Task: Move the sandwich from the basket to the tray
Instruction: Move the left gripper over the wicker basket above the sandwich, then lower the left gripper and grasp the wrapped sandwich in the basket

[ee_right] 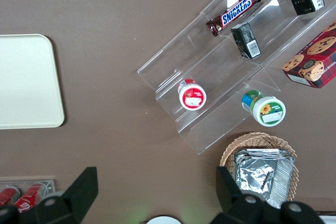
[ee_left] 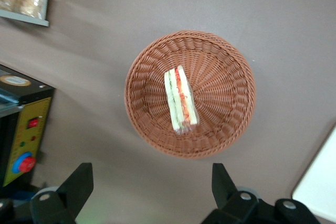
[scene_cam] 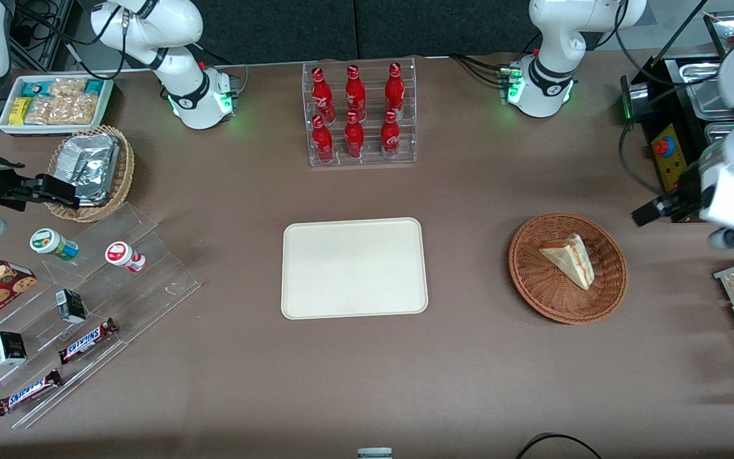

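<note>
While the sandwich (scene_cam: 569, 257) is lying in the basket (scene_cam: 532, 280), nothing has been picked up, so the whole job is not yet done. Going across the front picture, the tray (scene_cam: 354, 268) sits bare in the middle of the desk (scene_cam: 469, 191), closer to the front edge than the rack of red bottles (scene_cam: 359, 115). Next comes the basket, well apart from the tray, toward the working arm's end of the desk. The sandwich rests on its side in the bowl, with its red and green stripe showing. Last comes the end effector (scene_cam: 650, 210), up in the air near the basket, closer to the working arm's edge of the desk. Its fingers (ee_left: 79, 182) are spread wide and hold nothing.

Some things could go wrong, I think. The bread looks soft, so a hard squeeze could squash it. The basket looks light, so a finger that bumps the rim could push it or tip it. The sandwich is a thin wedge, so a pinch on the wrong sides could let it slip and fall on the desk before it gets to the tray.
</note>
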Action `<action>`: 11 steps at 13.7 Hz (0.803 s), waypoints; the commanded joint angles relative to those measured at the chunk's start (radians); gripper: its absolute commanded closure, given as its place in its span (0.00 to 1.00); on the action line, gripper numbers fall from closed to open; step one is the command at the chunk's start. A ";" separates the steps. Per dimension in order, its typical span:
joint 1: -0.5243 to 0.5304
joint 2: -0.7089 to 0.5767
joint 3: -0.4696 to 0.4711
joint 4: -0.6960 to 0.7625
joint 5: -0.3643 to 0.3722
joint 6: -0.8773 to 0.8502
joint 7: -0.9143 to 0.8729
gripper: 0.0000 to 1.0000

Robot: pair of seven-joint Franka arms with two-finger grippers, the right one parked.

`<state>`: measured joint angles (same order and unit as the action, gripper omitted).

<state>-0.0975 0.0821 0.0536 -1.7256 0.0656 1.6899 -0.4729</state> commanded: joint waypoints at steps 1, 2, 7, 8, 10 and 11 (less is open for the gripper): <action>0.004 0.004 -0.001 -0.115 -0.013 0.085 -0.032 0.00; 0.004 0.019 -0.001 -0.149 -0.027 0.117 -0.035 0.00; 0.038 0.117 -0.001 -0.235 -0.130 0.290 -0.076 0.00; 0.038 0.142 -0.001 -0.236 -0.130 0.313 -0.076 0.00; 0.038 0.189 -0.001 -0.242 -0.130 0.365 -0.078 0.00; 0.038 0.206 -0.001 -0.252 -0.130 0.402 -0.084 0.00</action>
<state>-0.0608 0.2578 0.0561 -1.9702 -0.0510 2.0392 -0.5332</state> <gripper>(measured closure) 0.000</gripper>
